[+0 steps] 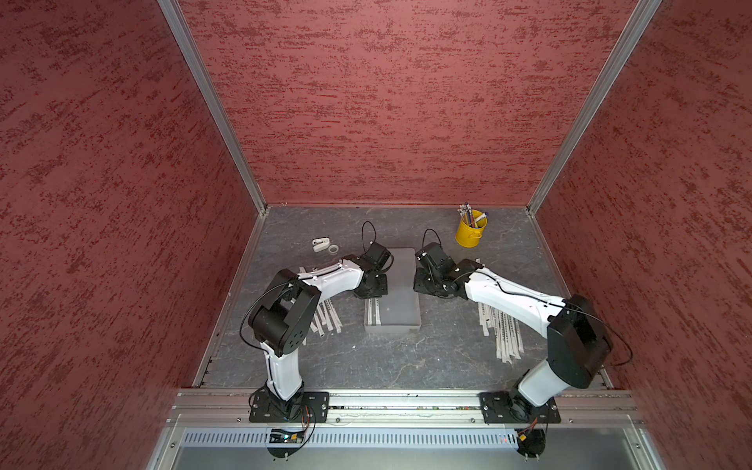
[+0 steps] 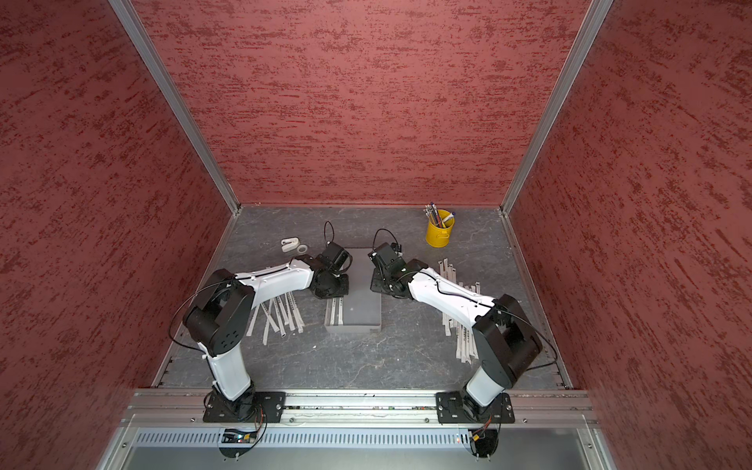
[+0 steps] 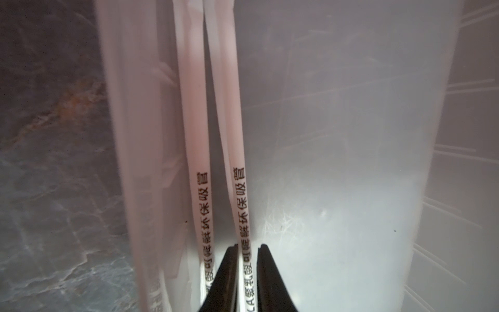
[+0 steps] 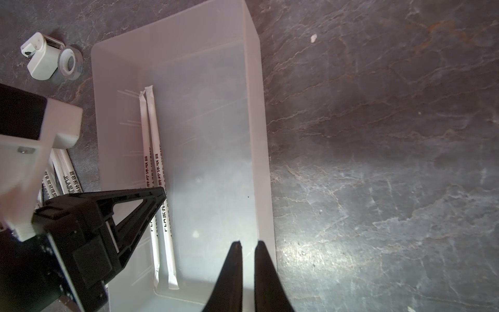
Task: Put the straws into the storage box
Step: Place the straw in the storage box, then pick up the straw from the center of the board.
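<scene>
Here the left gripper (image 3: 248,247) sits low in the storage box (image 1: 401,285), mid-frame in both top views.
Its jaws straddle one of two straws (image 3: 235,146) lying inside; pinching or not, I cannot tell. The right gripper (image 4: 248,243), narrowly parted, holds nothing.

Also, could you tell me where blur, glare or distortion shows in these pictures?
Left wrist view: the straws have sharp print close up but blur farther off; glare whitens the storage box floor. Right wrist view: a bright reflection on the table. In both top views: evenly lit, walls splay outward.
</scene>
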`<state>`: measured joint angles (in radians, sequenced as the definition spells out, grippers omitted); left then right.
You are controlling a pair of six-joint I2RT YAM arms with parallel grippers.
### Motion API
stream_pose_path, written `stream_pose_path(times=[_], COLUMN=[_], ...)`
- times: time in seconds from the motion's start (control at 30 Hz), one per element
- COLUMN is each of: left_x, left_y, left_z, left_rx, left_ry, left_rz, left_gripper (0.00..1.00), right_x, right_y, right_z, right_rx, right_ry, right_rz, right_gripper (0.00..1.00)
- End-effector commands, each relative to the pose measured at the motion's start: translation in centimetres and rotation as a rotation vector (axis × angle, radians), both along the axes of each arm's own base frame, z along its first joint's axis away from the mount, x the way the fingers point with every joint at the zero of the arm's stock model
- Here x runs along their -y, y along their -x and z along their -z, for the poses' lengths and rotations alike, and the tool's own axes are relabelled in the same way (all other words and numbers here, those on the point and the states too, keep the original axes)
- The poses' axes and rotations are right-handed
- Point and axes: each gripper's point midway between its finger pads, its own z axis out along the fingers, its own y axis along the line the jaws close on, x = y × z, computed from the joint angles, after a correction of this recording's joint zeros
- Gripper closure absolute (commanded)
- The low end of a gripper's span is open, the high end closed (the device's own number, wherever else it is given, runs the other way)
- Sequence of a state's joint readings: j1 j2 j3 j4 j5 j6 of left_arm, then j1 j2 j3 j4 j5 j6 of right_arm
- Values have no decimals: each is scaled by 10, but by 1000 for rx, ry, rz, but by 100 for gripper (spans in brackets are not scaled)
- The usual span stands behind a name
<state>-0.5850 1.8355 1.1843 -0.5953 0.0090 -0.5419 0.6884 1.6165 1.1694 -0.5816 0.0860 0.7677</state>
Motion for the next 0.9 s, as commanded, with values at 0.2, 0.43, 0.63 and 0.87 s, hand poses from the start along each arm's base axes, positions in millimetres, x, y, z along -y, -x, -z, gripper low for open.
stream_pose_path(times=[0.2, 0.43, 0.63, 0.87], left_x=[-4, -78, -91, -76], left_y=[0, 2, 3, 10], left_z=[-122, -141, -125, -110], left_rx=[237, 433, 516, 507], left_ry=[118, -95, -17, 113], left_rz=[59, -29, -131, -140], left_gripper=[64, 24, 7, 6], right_x=[93, 185, 195, 201], right_y=[5, 14, -10, -27], right_z=[-16, 10, 39, 70], right_rx=[0, -71, -109, -158], right_ry=[66, 318, 376, 373], right_rz=[110, 218, 230, 251], right_gripper=[86, 81, 78, 77])
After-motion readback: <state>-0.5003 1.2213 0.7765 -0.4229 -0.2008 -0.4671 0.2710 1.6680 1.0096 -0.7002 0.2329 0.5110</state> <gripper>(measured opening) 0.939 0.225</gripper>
